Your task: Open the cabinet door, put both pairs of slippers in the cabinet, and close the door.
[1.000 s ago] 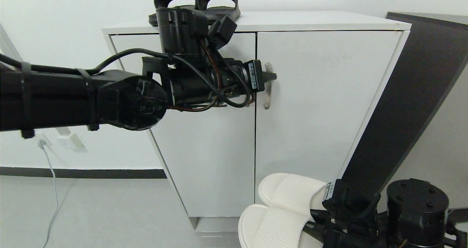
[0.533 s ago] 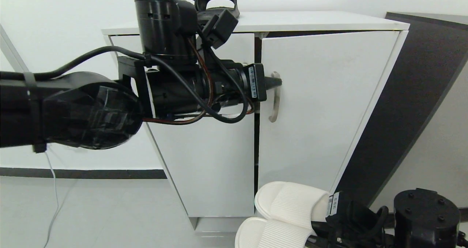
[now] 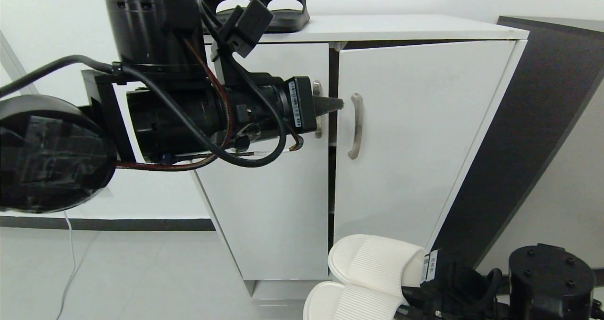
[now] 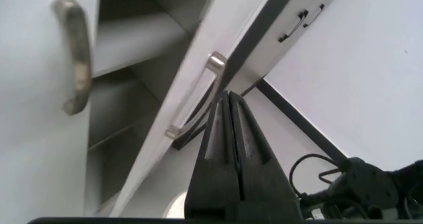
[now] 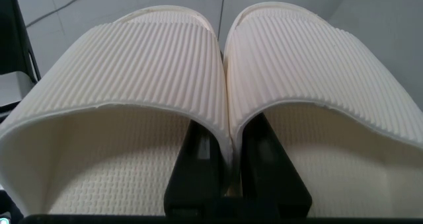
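Left gripper (image 3: 336, 104): fingers pressed together on nothing, the tip level with the upper part of the brushed-metal bar handle (image 3: 356, 125), just beside it but apart from it, in front of the dark gap between the doors. That handle belongs to the right-hand white door (image 3: 415, 136), which we record as ajar, its free edge standing proud of the closed left-hand door (image 3: 264, 206). We judge the opening too narrow to pass footwear, so the door wants swinging wider. Right gripper (image 5: 232, 181): clamped on the pair of cream ribbed foam slippers (image 5: 152, 72), its fingers pinching the two adjoining inner walls together so both travel as one item. We note them held low, toes toward the foot of the white two-door cabinet (image 3: 401, 27), near the ajar door, ready for loading. Pair of black open-toe slippers (image 3: 264, 1): side by side on the cabinet top, toward its left end, presumably awaiting a free gripper. We enter neither pair as inside.
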Robot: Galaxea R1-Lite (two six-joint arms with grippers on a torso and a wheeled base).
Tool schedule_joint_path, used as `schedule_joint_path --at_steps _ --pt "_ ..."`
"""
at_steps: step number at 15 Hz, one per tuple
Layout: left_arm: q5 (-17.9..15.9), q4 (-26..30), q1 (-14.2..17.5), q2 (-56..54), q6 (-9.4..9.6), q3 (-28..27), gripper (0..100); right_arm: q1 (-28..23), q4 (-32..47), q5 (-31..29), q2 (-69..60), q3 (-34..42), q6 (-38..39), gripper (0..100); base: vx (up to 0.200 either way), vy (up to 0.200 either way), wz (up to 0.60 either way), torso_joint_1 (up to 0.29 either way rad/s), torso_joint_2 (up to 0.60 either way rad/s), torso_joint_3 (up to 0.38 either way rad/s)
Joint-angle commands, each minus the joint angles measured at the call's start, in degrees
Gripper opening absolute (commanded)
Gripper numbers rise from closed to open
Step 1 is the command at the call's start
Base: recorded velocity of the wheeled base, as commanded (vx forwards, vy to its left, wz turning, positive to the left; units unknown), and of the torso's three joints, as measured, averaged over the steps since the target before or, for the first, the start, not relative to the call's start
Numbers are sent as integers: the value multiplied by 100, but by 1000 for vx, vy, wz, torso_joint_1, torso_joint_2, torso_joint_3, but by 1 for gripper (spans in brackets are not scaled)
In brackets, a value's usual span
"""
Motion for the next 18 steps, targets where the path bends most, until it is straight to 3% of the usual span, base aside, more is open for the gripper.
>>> schedule_joint_path --at_steps 1,6,18 --pt "3 16 125 -70 -2 21 0 6 -4 1 21 4 -8 0 0 0 0 0 0 0" --pt "-6 -2 574 431 -10 -366 0 85 5 -34 21 13 -17 0 0 0 0 0 0 0" --pt "3 -19 398 1099 -72 -1007 0 129 -4 -34 118 74 -105 0 0 0 0 0 0 0"
